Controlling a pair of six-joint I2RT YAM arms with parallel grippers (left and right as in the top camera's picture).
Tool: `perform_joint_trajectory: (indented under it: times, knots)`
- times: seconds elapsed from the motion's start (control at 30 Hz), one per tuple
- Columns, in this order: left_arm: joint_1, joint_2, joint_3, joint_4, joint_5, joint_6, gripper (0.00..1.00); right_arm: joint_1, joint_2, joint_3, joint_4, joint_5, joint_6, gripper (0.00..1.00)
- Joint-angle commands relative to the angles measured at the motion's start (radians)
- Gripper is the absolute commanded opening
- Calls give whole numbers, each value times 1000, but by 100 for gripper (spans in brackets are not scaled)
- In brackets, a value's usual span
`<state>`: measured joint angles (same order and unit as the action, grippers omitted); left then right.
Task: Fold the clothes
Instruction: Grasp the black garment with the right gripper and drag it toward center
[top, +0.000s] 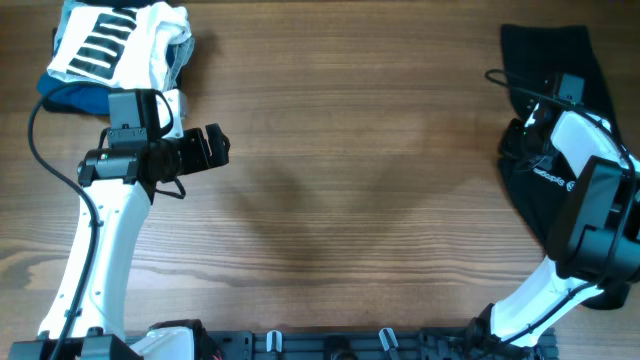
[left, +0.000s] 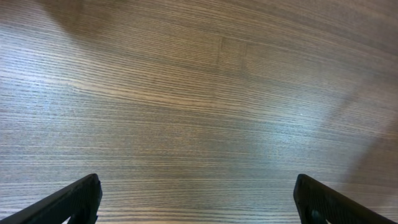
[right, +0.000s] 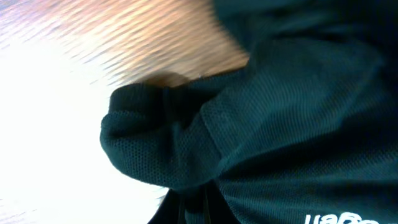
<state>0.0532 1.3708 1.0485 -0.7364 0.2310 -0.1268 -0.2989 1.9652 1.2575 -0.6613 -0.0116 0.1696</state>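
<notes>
The clothes are a black mesh garment (top: 548, 55) with small white lettering, lying bunched at the table's right edge. My right gripper (top: 517, 138) sits on its left side. In the right wrist view the black fabric (right: 298, 118) fills most of the frame, and a fold of it is gathered and pinched at my right gripper's jaws (right: 208, 208). White lettering (right: 339, 218) shows at the bottom right of that view. My left gripper (top: 216, 147) is open and empty over bare wood at the left, far from the garment. In its wrist view, my left gripper (left: 198, 190) shows both fingertips wide apart.
A folded pile of white, black-striped and blue clothes (top: 118, 45) lies at the back left corner, just behind my left arm. The wooden table (top: 350, 190) stretches between the two arms. The arm bases stand along the front edge.
</notes>
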Motion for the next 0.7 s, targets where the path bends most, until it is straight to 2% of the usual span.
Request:
perform_joint_trajectory:
  times: [0.0,0.3,0.37,0.5,0.67]
  knots:
    - [0,2,14,6,12,-13,98,116,-47,77,-73,-201,-40,5]
    - [87,2,14,-18,12,-13,96,603,-80,221,-254,-367,-35,4]
    - [109,2,14,-32,12,-12,96,660,-82,261,-303,-371,-26,4]
    - [127,2,14,-50,12,-12,97,638,-109,283,-329,-357,8,4]
    - [127,2,14,-50,12,-12,98,451,-108,274,-369,-266,4,4]
